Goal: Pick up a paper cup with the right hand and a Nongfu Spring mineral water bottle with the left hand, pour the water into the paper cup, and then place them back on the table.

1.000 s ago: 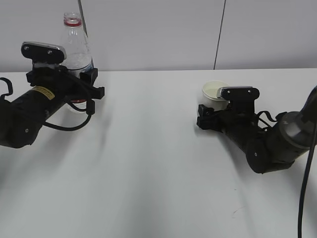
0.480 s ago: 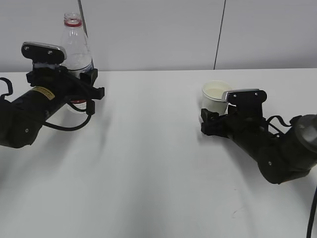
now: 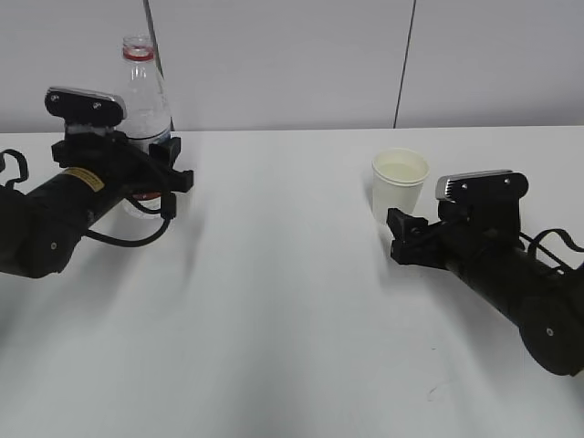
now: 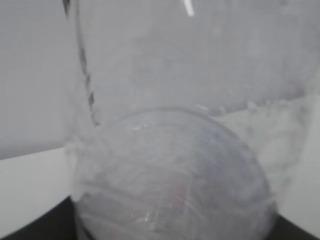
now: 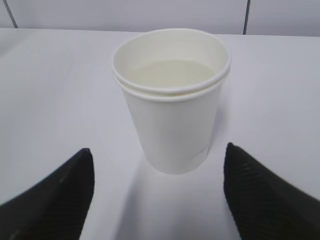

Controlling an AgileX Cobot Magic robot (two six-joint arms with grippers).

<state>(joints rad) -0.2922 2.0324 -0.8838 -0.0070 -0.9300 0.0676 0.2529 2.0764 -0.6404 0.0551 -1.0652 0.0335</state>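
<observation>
On the table (image 3: 292, 301), the right hand (image 3: 408, 239) had backed off open-fingered from the filled paper cup (image 3: 400, 184) standing free, while the left hand (image 3: 162, 157) gripped the Nongfu Spring mineral water bottle (image 3: 143, 100), release pending.

- right hand (image 3: 408, 239): drawn back from the paper cup (image 3: 400, 184), jaws now clear of it.
- paper cup: fully uncovered, standing alone.
</observation>
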